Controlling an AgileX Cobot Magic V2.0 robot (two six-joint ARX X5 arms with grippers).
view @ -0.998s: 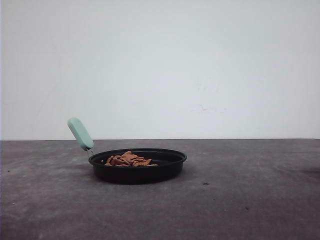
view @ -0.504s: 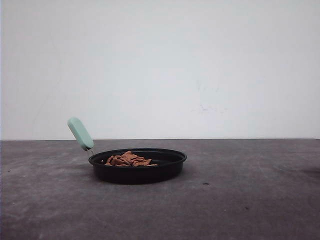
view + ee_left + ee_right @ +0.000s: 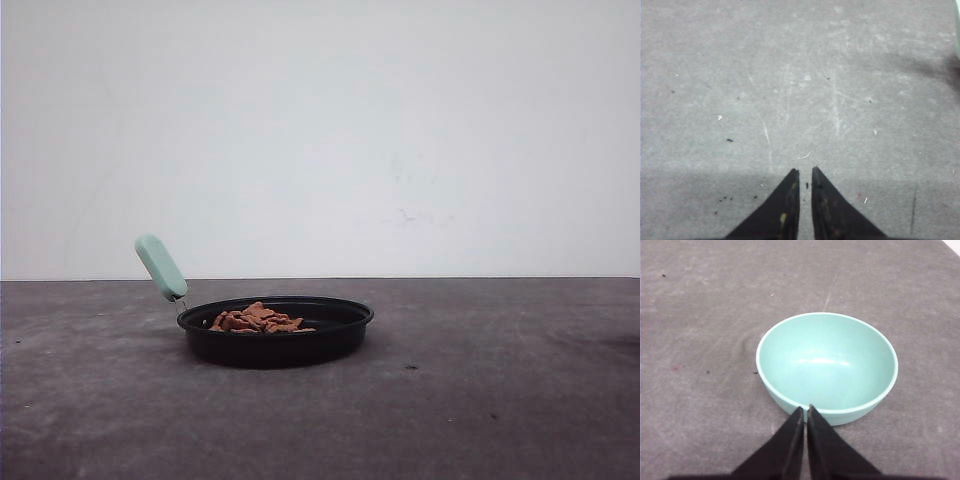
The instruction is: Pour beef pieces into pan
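The left gripper (image 3: 803, 172) has its two black fingers drawn nearly together, only a thin slit between the tips, and nothing sits between them. It hangs over bare grey table (image 3: 790, 75), which is scuffed with pale scratches and dotted with dark and white crumbs. A dark shadow falls across the table at one edge of that view, next to a sliver of something pale green that is too cropped to identify.

The right gripper (image 3: 805, 410) is likewise pinched closed on nothing, its tips meeting just at the near rim of a teal bowl (image 3: 827, 362). Whether the tips touch the rim or hover above it cannot be told. The bowl stands upright on the table and its inside looks bare and smooth.

In the front view, the pan (image 3: 277, 330) rests flat on the table, left of centre. Its green handle (image 3: 160, 267) slants up and away to the left on a thin metal neck. The beef pieces (image 3: 257, 319) lie heaped inside the pan, toward its left half, peeking just above the rim. A plain white wall (image 3: 400, 130) rises behind the table.
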